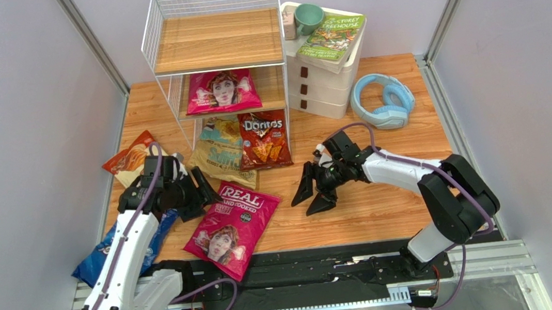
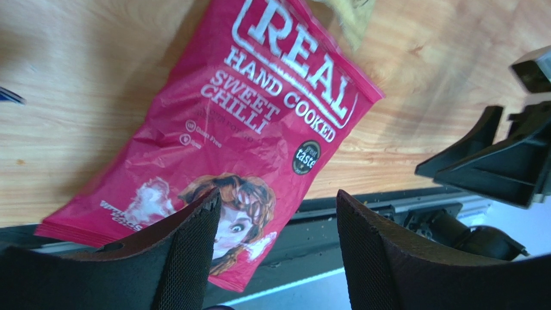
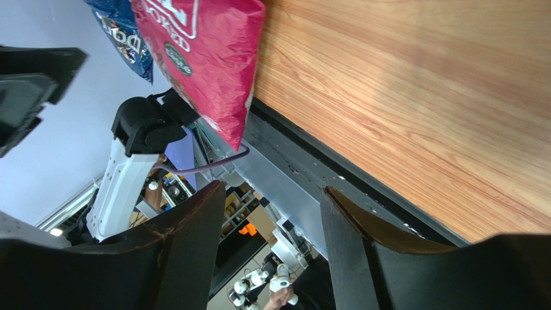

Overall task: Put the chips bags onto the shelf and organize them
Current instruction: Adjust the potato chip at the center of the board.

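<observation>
Magenta chips bag (image 1: 231, 229) lies flat at lower centre of the top view, long axis slanting upper right to lower left; my left gripper (image 1: 206, 196), wide and empty by its upper-left edge, looks nearer than my right gripper (image 1: 313, 195), likewise wide and empty.

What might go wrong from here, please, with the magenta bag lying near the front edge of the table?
The magenta bag overhangs the table's front edge; a push from the open left hand could slide it off.
The open right hand hangs close on its other side; both reaching together could collide.
The blue bag lies under the left arm and might get dragged.
</observation>
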